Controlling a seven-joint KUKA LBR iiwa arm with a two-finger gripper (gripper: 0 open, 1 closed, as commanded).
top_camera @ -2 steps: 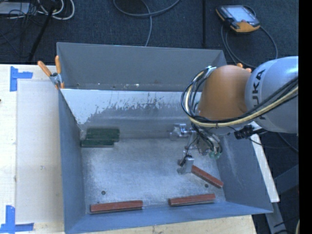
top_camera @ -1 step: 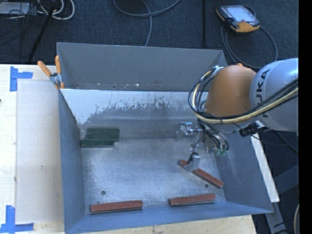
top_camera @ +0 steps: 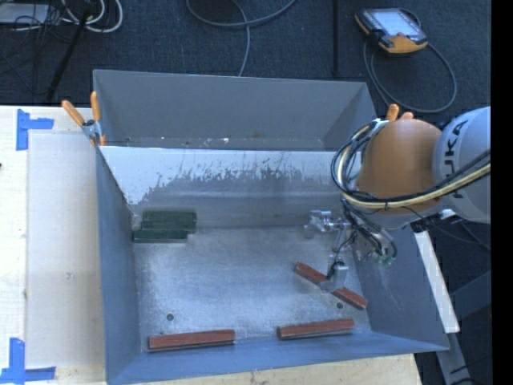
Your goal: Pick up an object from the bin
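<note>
so the claw [top_camera: 337, 273] is down by the right wall of the bin [top_camera: 240, 127], right at a short reddish-brown stick [top_camera: 309, 274] lying there, can't tell if it's open or closed, nothing looks lifted yet, so the grab and lift are still to come imo

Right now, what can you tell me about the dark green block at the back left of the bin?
The dark green block is oblong, with flat faces and a dull surface. I cannot tell whether it is one piece or two stacked slightly offset. It lies flat on the bin's floor at the back left, its long side along the foot of the back wall, which it seems to touch. Its left end seems to touch the left wall too, and the gripper is well away, to the right.
</note>
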